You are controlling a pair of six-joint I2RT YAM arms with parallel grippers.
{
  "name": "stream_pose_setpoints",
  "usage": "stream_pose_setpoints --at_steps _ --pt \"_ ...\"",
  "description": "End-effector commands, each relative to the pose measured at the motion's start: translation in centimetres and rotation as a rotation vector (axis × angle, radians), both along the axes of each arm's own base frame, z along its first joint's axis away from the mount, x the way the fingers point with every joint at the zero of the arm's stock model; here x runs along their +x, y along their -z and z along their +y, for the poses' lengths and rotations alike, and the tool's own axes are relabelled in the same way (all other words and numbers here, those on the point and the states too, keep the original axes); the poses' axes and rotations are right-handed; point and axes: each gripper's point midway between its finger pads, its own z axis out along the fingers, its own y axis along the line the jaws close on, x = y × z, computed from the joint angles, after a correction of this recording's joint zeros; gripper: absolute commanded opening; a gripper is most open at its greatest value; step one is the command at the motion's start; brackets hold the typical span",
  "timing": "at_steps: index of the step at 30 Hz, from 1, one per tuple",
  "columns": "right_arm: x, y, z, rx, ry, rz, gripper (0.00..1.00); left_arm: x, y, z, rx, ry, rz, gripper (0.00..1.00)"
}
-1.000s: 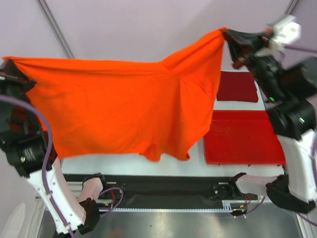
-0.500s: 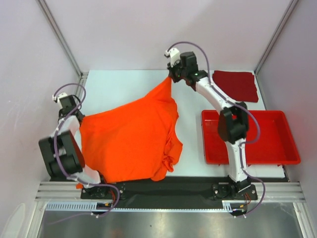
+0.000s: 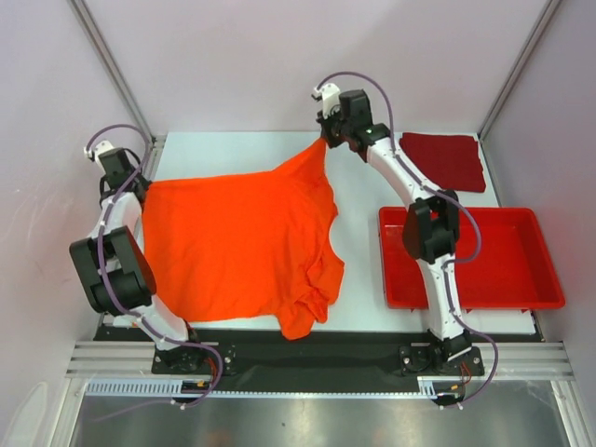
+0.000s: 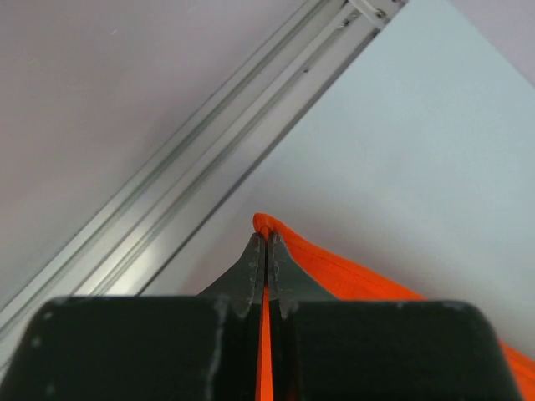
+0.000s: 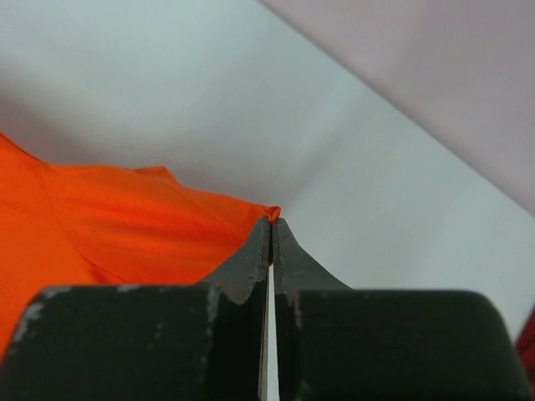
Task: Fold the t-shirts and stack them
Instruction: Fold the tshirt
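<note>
Left claw (image 3: 138,182): shut on the upper-left corner of the orange t-shirt (image 3: 233,242), at the left edge of the counter (image 3: 223,154).
Right claw (image 3: 326,142): shut on the shirt's upper-right corner, upper centre of the frame.
Orange t-shirt: stretched between both claws and spread over the counter's left half, with its bunched lower tip reaching the dark strip at the near edge.
Dark red t-shirt (image 3: 445,160): folded, upper right, well apart from both claws, just beyond the red tray (image 3: 503,265).
Wrist views: each shows fingertips (image 4: 255,251) pinched on a small orange fold. Only the overhead view shows the whole garment.
Left arm: raised along the left wall.
Right arm: stretched far up the counter, elbow over the tray's left rim.
</note>
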Motion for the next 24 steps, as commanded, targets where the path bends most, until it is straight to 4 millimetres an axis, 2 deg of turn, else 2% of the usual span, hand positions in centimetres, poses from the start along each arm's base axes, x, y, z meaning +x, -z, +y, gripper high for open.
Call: stream_pose_setpoints --at_steps 1,2,3,5,6,8,9,10,11,12,13,14,15,16,18,19,21,22,23,24 --pt "-2.1 -15.0 -1.8 0.102 0.034 -0.248 0.00 0.6 -7.5 -2.1 -0.026 0.058 -0.176 0.00" --pt "-3.6 -18.0 -2.5 0.120 0.035 -0.280 0.00 0.5 -8.7 -2.6 -0.033 0.066 -0.203 0.00" --pt "-4.4 -19.2 -2.7 0.128 0.037 -0.292 0.00 -0.2 -11.4 -3.2 -0.021 0.078 -0.252 0.00" --pt "-6.4 -21.6 -3.3 0.133 0.035 -0.319 0.00 -0.9 -14.3 -4.4 -0.026 0.106 -0.300 0.01" --pt "-8.8 -25.3 -4.0 0.149 0.037 -0.385 0.00 -2.2 -17.4 -5.0 -0.009 0.117 -0.359 0.00" --pt "-10.9 -27.6 -4.6 0.161 0.033 -0.432 0.00 -3.6 -22.2 -6.0 0.018 0.141 -0.443 0.00" --pt "-13.7 -31.3 -5.8 0.191 0.034 -0.503 0.00 -5.2 -25.0 -6.6 0.039 0.150 -0.489 0.00" --pt "-15.1 -32.9 -6.2 0.205 0.033 -0.536 0.00 -6.3 -28.6 -7.1 0.067 0.161 -0.557 0.00" --pt "-16.6 -34.7 -6.8 0.228 0.031 -0.574 0.00 -7.3 -30.8 -7.5 0.098 0.174 -0.594 0.00" --pt "-19.5 -37.8 -8.1 0.263 0.021 -0.643 0.00 -8.4 -32.8 -7.9 0.120 0.184 -0.624 0.00" --pt "-21.2 -39.9 -8.8 0.278 0.016 -0.706 0.00 -10.5 -37.5 -8.7 0.169 0.192 -0.716 0.00" --pt "-22.7 -41.5 -9.4 0.289 0.012 -0.757 0.00 -11.6 -39.5 -8.7 0.198 0.178 -0.750 0.00" --pt "-23.6 -42.2 -9.9 0.287 0.012 -0.797 0.00 -12.8 -41.7 -9.2 0.221 0.185 -0.791 0.00" --pt "-26.5 -45.6 -11.4 0.299 0.012 -0.927 0.00 -15.0 -46.1 -10.0 0.275 0.198 -0.882 0.00" --pt "-28.5 -48.2 -12.9 0.306 0.036 -1.031 0.00 -17.0 -49.9 -10.7 0.318 0.203 -0.955 0.00" --pt "-29.7 -50.0 -13.7 0.314 0.045 -1.101 0.00 -19.2 -53.7 -11.6 0.364 0.209 -1.041 0.00" --pt "-32.0 -52.9 -14.6 0.305 0.038 -1.211 0.00 -21.4 -56.9 -12.7 0.400 0.223 -1.121 0.00" --pt "-32.9 -54.0 -15.1 0.309 0.041 -1.247 0.00 -24.1 -59.5 -13.6 0.441 0.223 -1.195 0.00" --pt "-33.8 -54.9 -15.4 0.316 0.040 -1.275 0.00 -25.1 -60.5 -14.1 0.449 0.228 -1.227 0.00" --pt "-35.4 -56.3 -16.2 0.335 0.043 -1.315 0.00 -27.3 -62.0 -14.9 0.472 0.231 -1.281 0.00"
